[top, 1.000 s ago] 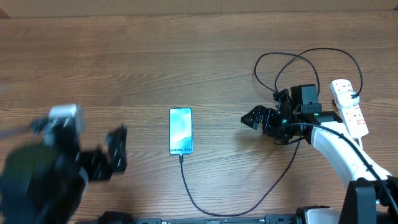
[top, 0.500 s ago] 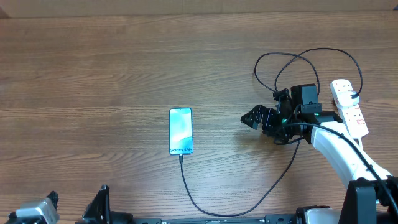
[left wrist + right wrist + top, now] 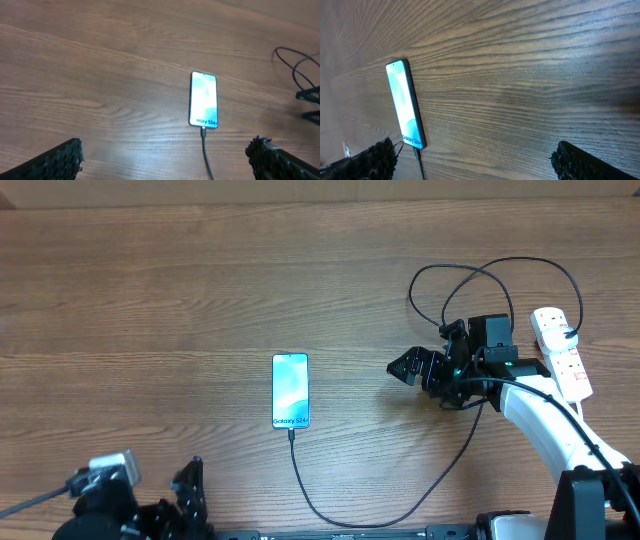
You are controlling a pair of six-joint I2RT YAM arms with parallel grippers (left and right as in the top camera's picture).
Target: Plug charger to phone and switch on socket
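The phone [image 3: 291, 390] lies flat mid-table, screen lit, "Galaxy S24" text at its near end. It also shows in the left wrist view [image 3: 204, 99] and the right wrist view [image 3: 405, 103]. The black charger cable [image 3: 330, 508] is plugged into the phone's near end, curves along the front and loops back [image 3: 470, 280] to the white socket strip [image 3: 562, 351] at the right. My right gripper [image 3: 403, 368] is open and empty, right of the phone. My left gripper [image 3: 185, 485] is open and empty at the front-left edge.
The wooden table [image 3: 150, 300] fills the view. The right arm's white link [image 3: 545, 425] reaches in from the front right, next to the socket strip. Cable loops lie behind the right gripper.
My left arm has pulled back from beside the phone to the table's front-left edge. The right arm, the phone and the cable have not moved.
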